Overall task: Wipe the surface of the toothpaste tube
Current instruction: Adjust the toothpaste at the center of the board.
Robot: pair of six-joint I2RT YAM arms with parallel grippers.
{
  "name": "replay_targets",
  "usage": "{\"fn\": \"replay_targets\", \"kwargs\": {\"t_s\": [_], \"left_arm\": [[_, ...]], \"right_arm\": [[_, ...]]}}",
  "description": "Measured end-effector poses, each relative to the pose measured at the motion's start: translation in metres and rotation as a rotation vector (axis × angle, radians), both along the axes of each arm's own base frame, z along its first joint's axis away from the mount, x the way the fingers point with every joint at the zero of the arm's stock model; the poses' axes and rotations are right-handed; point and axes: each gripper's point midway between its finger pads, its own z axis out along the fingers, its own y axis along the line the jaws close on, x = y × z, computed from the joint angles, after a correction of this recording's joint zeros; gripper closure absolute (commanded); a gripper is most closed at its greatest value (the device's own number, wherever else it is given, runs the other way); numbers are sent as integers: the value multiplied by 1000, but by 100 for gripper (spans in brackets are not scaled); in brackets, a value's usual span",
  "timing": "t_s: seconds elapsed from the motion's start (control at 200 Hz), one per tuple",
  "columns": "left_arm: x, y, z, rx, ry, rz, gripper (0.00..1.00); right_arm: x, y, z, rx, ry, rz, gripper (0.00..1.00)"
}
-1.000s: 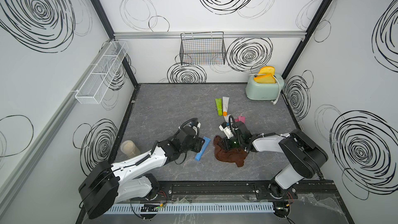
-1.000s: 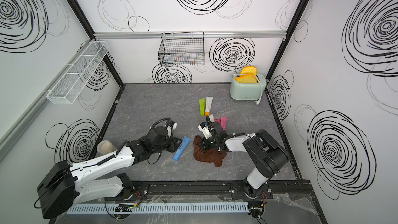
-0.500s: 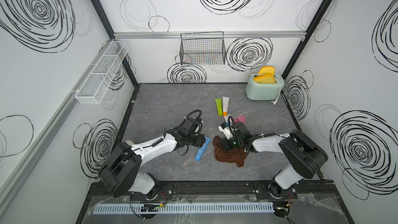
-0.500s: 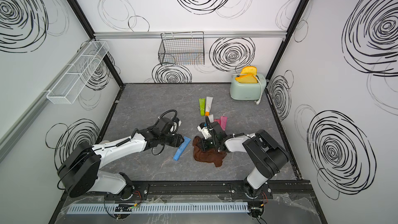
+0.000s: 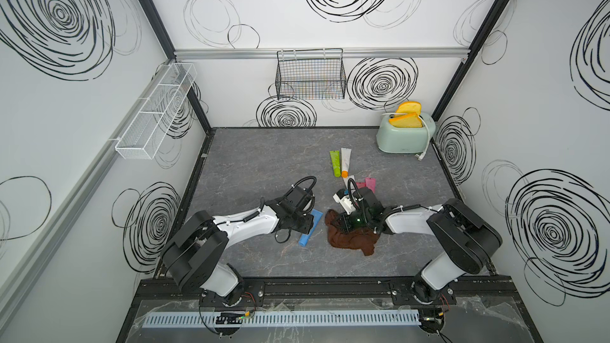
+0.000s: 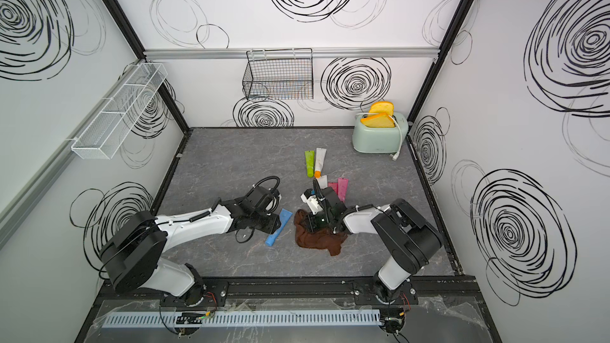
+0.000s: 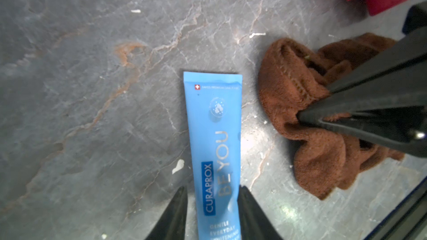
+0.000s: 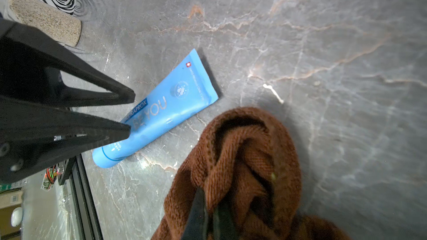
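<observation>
A blue toothpaste tube [image 5: 306, 237] [image 6: 275, 234] lies flat on the grey table. My left gripper [image 5: 309, 224] [image 7: 212, 189] straddles its middle, open. One finger touches the tube's [image 7: 212, 135] edge and a thin gap shows at the other. Just right of it lies a brown cloth [image 5: 350, 242] [image 6: 317, 242] [image 7: 323, 165]. My right gripper [image 8: 209, 199] [image 5: 343, 222] is shut on a fold of this cloth [image 8: 242, 158], low over the table. In the right wrist view the tube [image 8: 175, 102] runs between the left gripper's fingertips [image 8: 129, 130].
Behind the grippers lie a green tube [image 5: 335, 163], a white tube with an orange cap [image 5: 345, 161] and pink tubes [image 5: 370, 183]. A mint toaster [image 5: 401, 138] stands back right. A wire basket [image 5: 310, 79] and a white rack [image 5: 155, 113] hang on the walls. A beige cup [image 8: 44, 19] stands left.
My left arm has come down and turned so the gripper now points along the tube. Its jaws widened, then narrowed around the tube. The right gripper and cloth stayed put.
</observation>
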Motion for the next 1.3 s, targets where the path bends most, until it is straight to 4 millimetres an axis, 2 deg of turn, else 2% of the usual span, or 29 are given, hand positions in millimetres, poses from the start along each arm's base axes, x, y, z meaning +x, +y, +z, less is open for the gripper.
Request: {"fn": "replay_targets", "kwargs": {"t_s": [0.235, 0.29, 0.375, 0.445, 0.58, 0.79, 0.9, 0.92, 1.151, 1.301], "left_arm": [[1, 2, -4, 27, -9, 6, 72], [2, 3, -4, 29, -11, 7, 69], [2, 4, -4, 32, -14, 12, 58], [3, 5, -4, 40, -19, 16, 57], [4, 5, -6, 45, -19, 16, 65], [5, -1, -8, 27, -21, 7, 89], [8, -6, -5, 10, -36, -3, 95], [9, -6, -4, 8, -38, -2, 100], [15, -3, -2, 40, -66, 10, 100], [38, 25, 7, 220, -165, 80, 100]], "right_arm": [[-1, 0, 0, -1, 1, 2, 100], [-1, 0, 0, -2, 1, 2, 100], [-1, 0, 0, -2, 1, 2, 100], [-1, 0, 0, -2, 1, 2, 100], [-1, 0, 0, -2, 1, 2, 100], [-1, 0, 0, -2, 1, 1, 100], [-1, 0, 0, -2, 1, 1, 100], [-1, 0, 0, -2, 1, 1, 100], [-1, 0, 0, -2, 1, 1, 100], [0, 0, -1, -4, 0, -1, 100]]}}
